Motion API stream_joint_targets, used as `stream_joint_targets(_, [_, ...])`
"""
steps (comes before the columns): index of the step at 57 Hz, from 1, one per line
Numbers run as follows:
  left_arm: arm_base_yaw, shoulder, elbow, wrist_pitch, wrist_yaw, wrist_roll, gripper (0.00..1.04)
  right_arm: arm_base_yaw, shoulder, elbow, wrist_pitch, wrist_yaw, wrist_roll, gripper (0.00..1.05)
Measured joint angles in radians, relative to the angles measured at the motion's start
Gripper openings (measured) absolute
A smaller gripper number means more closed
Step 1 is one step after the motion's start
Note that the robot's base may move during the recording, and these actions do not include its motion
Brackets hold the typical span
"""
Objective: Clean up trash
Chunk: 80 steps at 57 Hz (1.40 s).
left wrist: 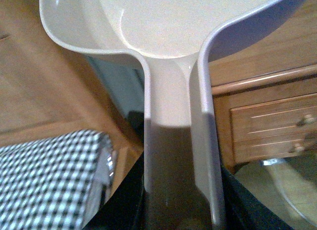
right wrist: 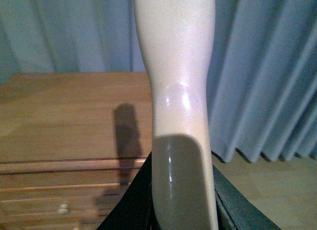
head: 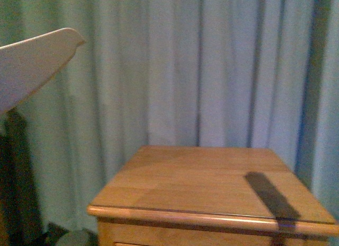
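The left hand (left wrist: 181,217) is clenched round the stem of the pale dustpan (head: 32,66), raised at ten o'clock in the front view. The wooden worktop (head: 201,177) lies at five o'clock. The right hand (right wrist: 181,210) grasps a beige handle (right wrist: 176,66). Where the trash lies I cannot tell.

No legible text — anywhere.
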<state>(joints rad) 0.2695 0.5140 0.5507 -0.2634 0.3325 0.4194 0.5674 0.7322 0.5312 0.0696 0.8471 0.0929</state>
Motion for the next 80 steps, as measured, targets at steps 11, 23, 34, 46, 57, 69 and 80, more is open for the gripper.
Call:
stream_joint_targets(11, [0.003, -0.004, -0.002, -0.001, -0.014, -0.001, 0.27, 0.003, 0.010, -0.002, -0.002, -0.006, 0.000, 0.19])
stream_joint_targets(23, [0.003, -0.004, -0.004, -0.001, -0.008, -0.001, 0.27, 0.004, 0.006, -0.002, -0.002, -0.006, 0.000, 0.19])
stream_joint_targets(34, [0.003, -0.004, -0.005, -0.001, -0.008, 0.000, 0.27, 0.004, 0.006, -0.003, -0.002, -0.006, 0.000, 0.19])
stream_joint_targets(46, [0.003, -0.003, -0.006, -0.001, -0.010, 0.000, 0.27, 0.004, 0.006, -0.003, -0.002, -0.005, 0.000, 0.19])
stream_joint_targets(57, [0.003, -0.004, -0.007, -0.001, -0.011, 0.000, 0.27, 0.004, 0.006, -0.003, -0.002, -0.006, 0.000, 0.19])
stream_joint_targets(69, [0.003, -0.002, -0.007, -0.001, -0.010, 0.000, 0.27, 0.004, 0.006, -0.003, -0.002, -0.005, 0.000, 0.19])
stream_joint_targets(80, [0.003, -0.002, -0.008, -0.001, -0.009, -0.001, 0.27, 0.003, 0.006, -0.003, -0.002, -0.005, 0.000, 0.19])
